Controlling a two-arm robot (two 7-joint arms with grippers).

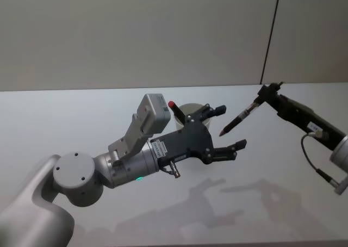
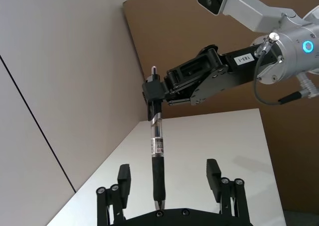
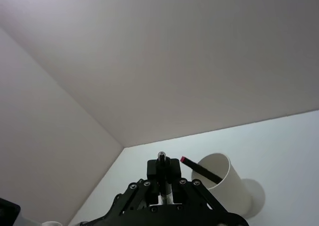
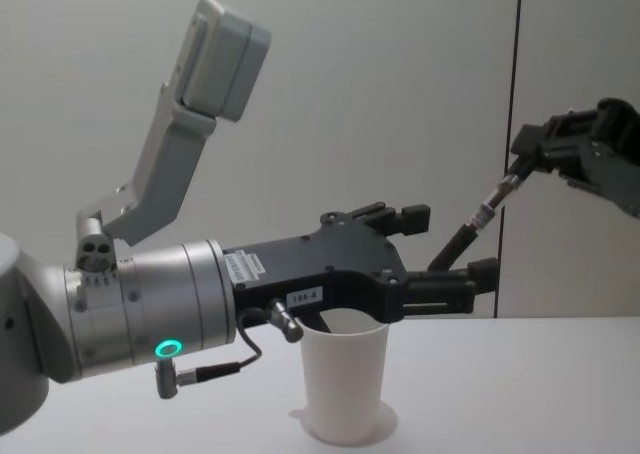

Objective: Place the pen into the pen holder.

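Pen: right of centre in the head view, in the air, slanting tip-down toward the left gripper.
Right gripper: clamped on the pen's top end.
Left gripper: fingers spread wide, empty; in its wrist view the pen hangs between them.
Pen holder: white paper cup on the table, lower centre of the chest view, already holding a red-capped pen.
Handover: judged next; close on the grip section squarely before the right lets go.
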